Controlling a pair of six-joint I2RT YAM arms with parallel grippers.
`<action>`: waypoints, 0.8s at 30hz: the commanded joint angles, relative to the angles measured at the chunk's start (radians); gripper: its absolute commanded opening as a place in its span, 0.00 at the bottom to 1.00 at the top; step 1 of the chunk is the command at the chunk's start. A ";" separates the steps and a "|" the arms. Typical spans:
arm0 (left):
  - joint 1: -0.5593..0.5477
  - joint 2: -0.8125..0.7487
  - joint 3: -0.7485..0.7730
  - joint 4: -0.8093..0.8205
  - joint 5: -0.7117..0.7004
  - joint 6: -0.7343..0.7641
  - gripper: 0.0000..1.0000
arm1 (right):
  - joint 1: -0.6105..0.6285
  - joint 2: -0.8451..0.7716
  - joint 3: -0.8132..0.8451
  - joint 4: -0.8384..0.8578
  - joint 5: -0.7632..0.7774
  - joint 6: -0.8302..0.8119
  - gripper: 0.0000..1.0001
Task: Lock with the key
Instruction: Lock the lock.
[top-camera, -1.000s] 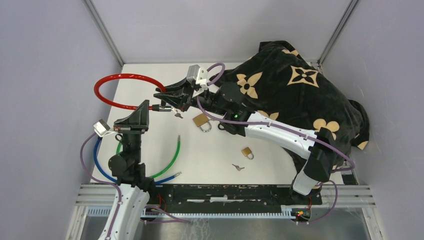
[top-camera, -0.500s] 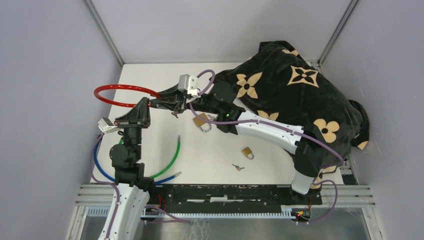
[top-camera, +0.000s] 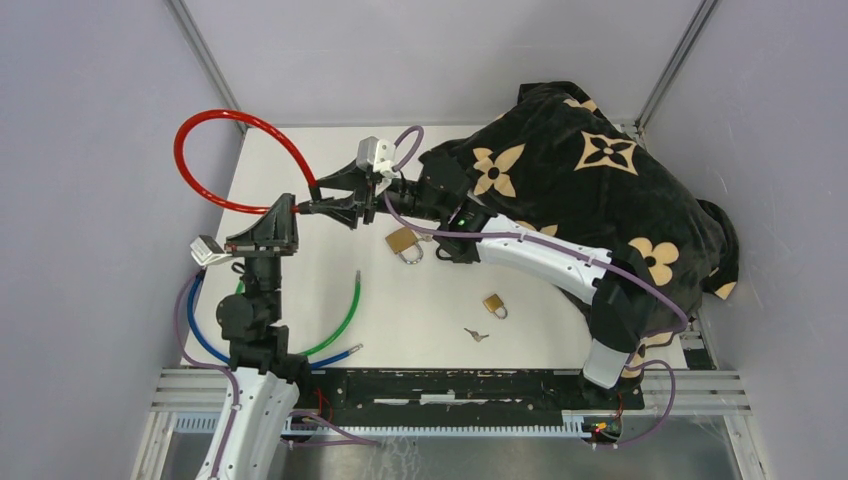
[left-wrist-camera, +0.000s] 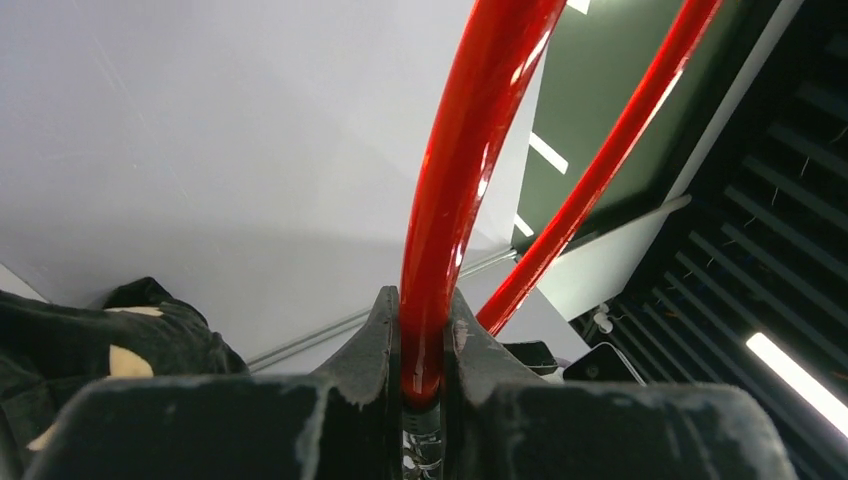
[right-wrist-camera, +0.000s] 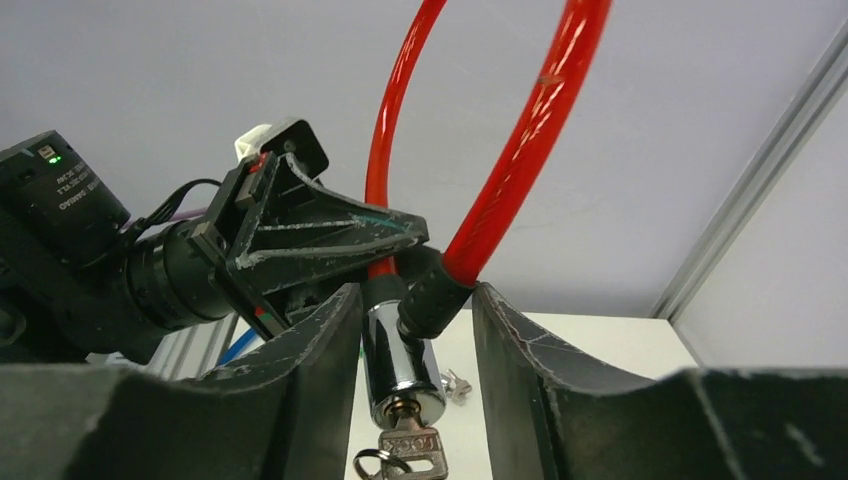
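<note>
Nearest the arm bases, at the lower left of the top view, a blue cable (top-camera: 196, 335) and a green cable (top-camera: 345, 312) curl on the table. Right of them, bottom centre, lie a spare key (top-camera: 476, 335) and a small padlock (top-camera: 494, 305), with a bigger padlock (top-camera: 403, 242) a little further up.

Above these, left of centre, the two grippers meet. The left gripper (left-wrist-camera: 424, 345) is clamped on the red cable (right-wrist-camera: 530, 130) just above its lock. The right gripper (right-wrist-camera: 415, 300) has its jaws apart, one on each side of the barrel (right-wrist-camera: 398, 365), gripping nothing. The key (right-wrist-camera: 406, 447) sits in the barrel's end, at the bottom of the right wrist view.

Furthest back, the red loop rises to the upper left and a blanket (top-camera: 600, 170) fills the upper right.

This looks like the key-turning step. Whether the lock is already turned cannot be told. Next, the right jaws would need to close on the key's head and twist while the left holds the cable firm.
</note>
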 joint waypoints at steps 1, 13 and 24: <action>0.002 -0.010 0.036 0.179 0.003 0.149 0.02 | 0.005 -0.063 0.050 -0.073 -0.071 -0.001 0.51; 0.002 -0.019 -0.010 0.443 0.088 0.586 0.02 | -0.054 -0.132 0.185 -0.529 -0.235 -0.219 0.71; 0.001 -0.013 0.000 0.461 0.136 0.548 0.02 | -0.159 -0.062 0.339 -0.717 -0.394 -0.206 0.70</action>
